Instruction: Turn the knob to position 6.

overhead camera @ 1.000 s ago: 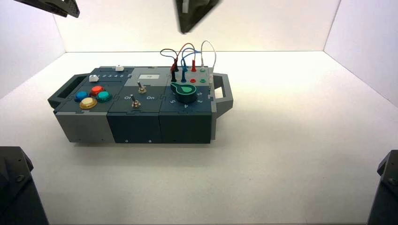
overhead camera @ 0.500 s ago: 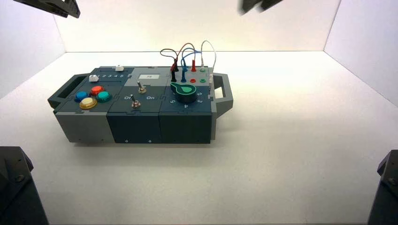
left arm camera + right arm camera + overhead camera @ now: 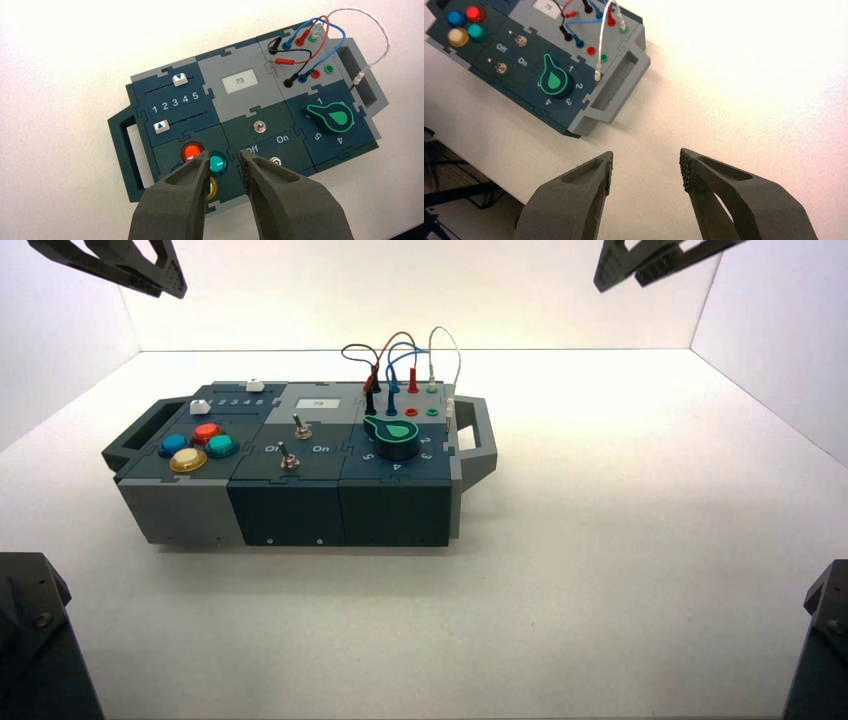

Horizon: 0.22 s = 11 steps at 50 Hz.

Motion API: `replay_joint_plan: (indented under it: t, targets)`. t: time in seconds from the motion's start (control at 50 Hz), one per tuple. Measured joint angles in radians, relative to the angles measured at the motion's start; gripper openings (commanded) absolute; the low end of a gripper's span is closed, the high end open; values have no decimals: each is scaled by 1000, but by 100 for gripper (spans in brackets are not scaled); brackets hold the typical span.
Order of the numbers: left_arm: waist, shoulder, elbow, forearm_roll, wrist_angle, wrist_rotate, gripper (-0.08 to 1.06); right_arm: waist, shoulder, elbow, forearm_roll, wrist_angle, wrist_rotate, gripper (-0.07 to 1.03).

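Note:
The dark green teardrop knob (image 3: 392,435) sits on the right end of the box (image 3: 290,510), in front of the wire sockets. In the left wrist view the knob (image 3: 332,119) points its tip between the printed 1 and 5; any numeral under the tip is hidden. The right wrist view shows the knob (image 3: 555,80) the same way, with its tip just past the 1. My right gripper (image 3: 646,162) hangs open high to the right of the box (image 3: 625,270), touching nothing. High over the button end, my left gripper (image 3: 225,157) has a narrow empty gap between its fingers.
On the box are several coloured push buttons (image 3: 192,151), two metal toggle switches (image 3: 258,126) lettered Off and On, two sliders (image 3: 179,79), a small display reading 73 (image 3: 240,81) and looped wires (image 3: 400,350). Handles stick out at both ends. White walls enclose the table.
My right gripper has swung from above the box's back middle to the upper right and opened wide. The left gripper has moved slightly, and the knob has stayed put.

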Motion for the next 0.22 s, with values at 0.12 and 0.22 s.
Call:
replay_joint_plan:
  t: [0.12,0.22]
  targets:
    - [0,0,2,0,0,2,35,0,0,5,-2,-9,-2,70]
    - [0,-2,0,0,0,0,35,0,2,5,0,-12,-2,70]
